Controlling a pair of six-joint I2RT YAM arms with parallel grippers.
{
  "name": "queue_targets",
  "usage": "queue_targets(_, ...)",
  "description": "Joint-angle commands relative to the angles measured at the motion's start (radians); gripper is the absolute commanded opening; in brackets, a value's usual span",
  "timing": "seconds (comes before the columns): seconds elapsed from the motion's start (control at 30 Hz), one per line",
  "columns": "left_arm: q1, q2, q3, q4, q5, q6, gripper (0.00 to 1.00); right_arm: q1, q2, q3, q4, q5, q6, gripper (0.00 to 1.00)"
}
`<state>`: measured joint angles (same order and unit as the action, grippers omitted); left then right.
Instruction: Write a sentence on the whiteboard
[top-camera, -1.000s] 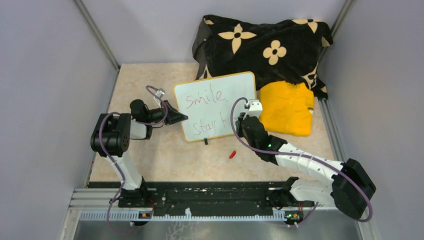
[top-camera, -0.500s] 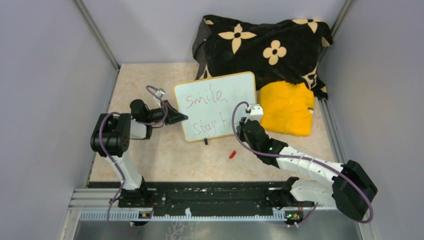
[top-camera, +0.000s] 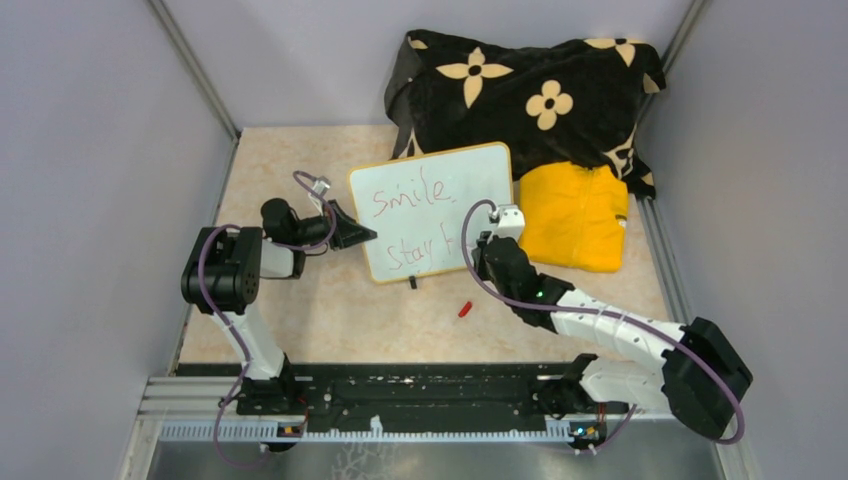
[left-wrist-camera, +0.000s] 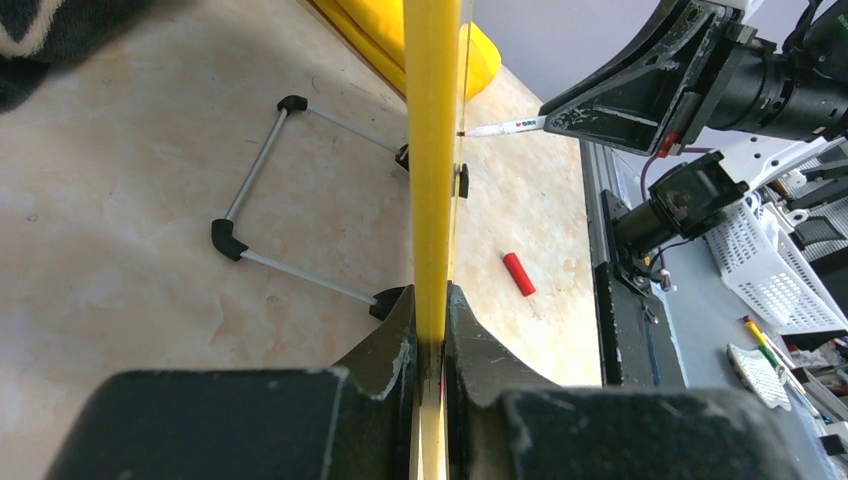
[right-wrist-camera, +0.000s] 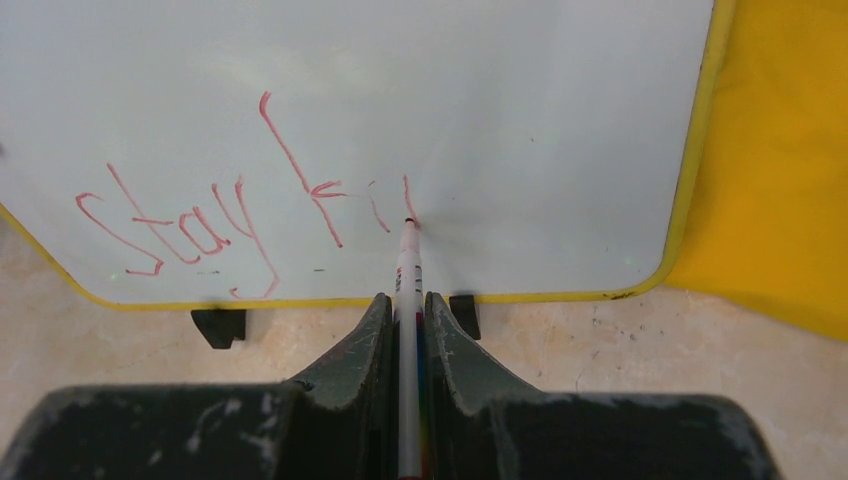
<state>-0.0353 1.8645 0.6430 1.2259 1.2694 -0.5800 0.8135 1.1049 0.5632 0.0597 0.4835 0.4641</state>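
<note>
**Whiteboard and both arms, seen from above and from the wrists.** The whiteboard (top-camera: 432, 210) stood on its lower edge near the middle of the tabletop (top-camera: 330, 310), resting on two black feet (right-wrist-camera: 218, 325) with a wire stand (left-wrist-camera: 255, 170) behind it. The sentence (right-wrist-camera: 200, 225), in thin red strokes, read "smile" on the upper line. The lower line read "stay k", followed by two short strokes.

Your right tool (right-wrist-camera: 405, 305), at the board's 5 o'clock, was closed tight on the marker pen (right-wrist-camera: 407, 270). The pen's tip touched the white surface at the foot of the last stroke.

Your left tool (left-wrist-camera: 430, 320), at the board's 9 o'clock, pinched the yellow frame edge between its two fingers.

A red cap (top-camera: 464, 309) lay loose on the tabletop at the board's 6 o'clock, apart from the feet. A folded yellow cloth (top-camera: 575, 215) lay just beside the board at 3 o'clock. A black blanket (top-camera: 530, 90) with tan flowers was heaped at 12 to 1 o'clock.
</note>
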Motion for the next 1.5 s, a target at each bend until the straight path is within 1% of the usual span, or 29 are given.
queue_targets(0.0,-0.026,0.033,-0.007,-0.101,-0.053,0.077,0.00,-0.019,0.014,0.061,0.039,0.015,-0.016,0.00)
queue_targets(0.63,-0.026,0.034,-0.006,-0.101,-0.053,0.077,0.00,-0.056,0.019,0.107,0.048,0.014,-0.029,0.00)
queue_targets(1.2,-0.026,0.033,-0.005,-0.101,-0.052,0.076,0.00,-0.074,-0.028,0.067,0.004,0.054,-0.015,0.00)
queue_targets(1.47,-0.026,0.032,-0.007,-0.101,-0.052,0.077,0.00,-0.074,-0.043,0.037,-0.006,0.033,-0.005,0.00)
